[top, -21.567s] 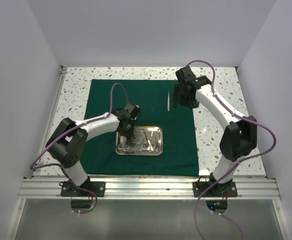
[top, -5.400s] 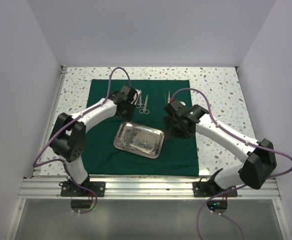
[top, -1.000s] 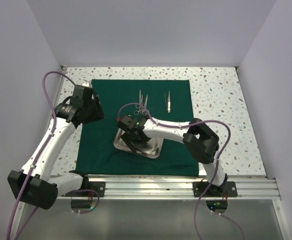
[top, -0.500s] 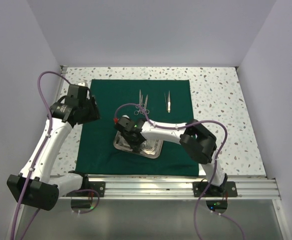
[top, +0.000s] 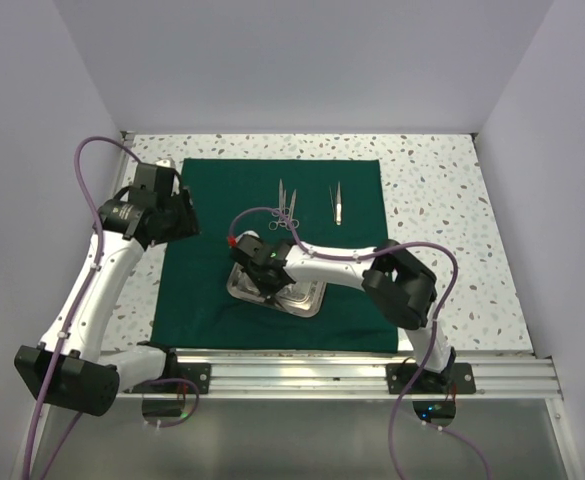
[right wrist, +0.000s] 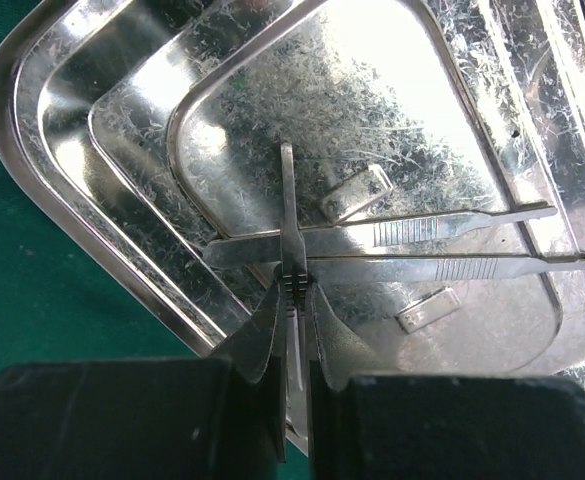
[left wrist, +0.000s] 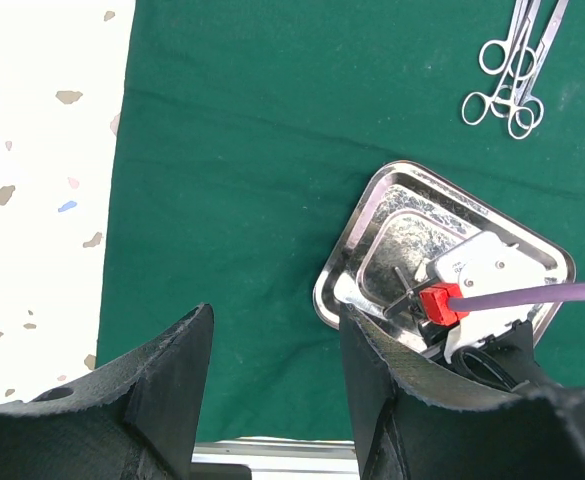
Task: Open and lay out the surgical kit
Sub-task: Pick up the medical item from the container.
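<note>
Cloth [top: 222, 200] on bench [top: 442, 200]; tray [top: 310, 298] on cloth, near-centre. In tray: tweezers [right wrist: 287, 215] across 2 handles [right wrist: 442, 228]. Behind tray: forceps pair [top: 288, 208], slim tool [top: 338, 204] to R.

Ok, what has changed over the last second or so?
The right gripper, open over the tray a second ago, has closed on a slim tool lying in it. The left gripper drifted slightly left, open and empty. Tray, cloth, and the clamps and tweezers laid out on it have not moved.
</note>
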Controlling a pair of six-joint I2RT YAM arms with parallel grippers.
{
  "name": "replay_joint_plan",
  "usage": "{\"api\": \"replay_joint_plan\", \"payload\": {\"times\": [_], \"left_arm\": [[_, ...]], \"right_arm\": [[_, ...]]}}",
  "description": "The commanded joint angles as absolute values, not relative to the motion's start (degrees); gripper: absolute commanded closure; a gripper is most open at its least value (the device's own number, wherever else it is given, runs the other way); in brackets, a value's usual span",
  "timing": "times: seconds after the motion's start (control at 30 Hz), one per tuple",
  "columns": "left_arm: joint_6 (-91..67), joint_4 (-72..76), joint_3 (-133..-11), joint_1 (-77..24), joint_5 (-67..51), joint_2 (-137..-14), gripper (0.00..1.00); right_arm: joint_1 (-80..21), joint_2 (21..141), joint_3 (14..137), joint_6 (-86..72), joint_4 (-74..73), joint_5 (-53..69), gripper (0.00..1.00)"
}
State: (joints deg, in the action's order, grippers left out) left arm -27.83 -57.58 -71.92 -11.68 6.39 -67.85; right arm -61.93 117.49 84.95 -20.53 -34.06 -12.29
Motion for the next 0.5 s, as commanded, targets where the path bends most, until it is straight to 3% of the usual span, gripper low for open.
{"api": "replay_joint_plan", "payload": {"times": [0.0,0.27,0.47], "left_arm": [[-26.9,-57.7,-73.4,-11.3,6.3,-67.6,0.43],[-27.1,-57.3,-74.4,-11.3,7.1,-65.5,0.43],[-27.9,-59.8,-77.7,-11.2,10.5,-64.2,0.43]], "right_arm": [[-61.8,117.3,86.6,-22.3,-36.4,-10.5,1.0],[-61.6,114.6,101.1,-23.6,-46.0,-10.6,1.0],[-58.3,121.5,116.1,-28.6,-50.8,-12.0,1.0]]}}
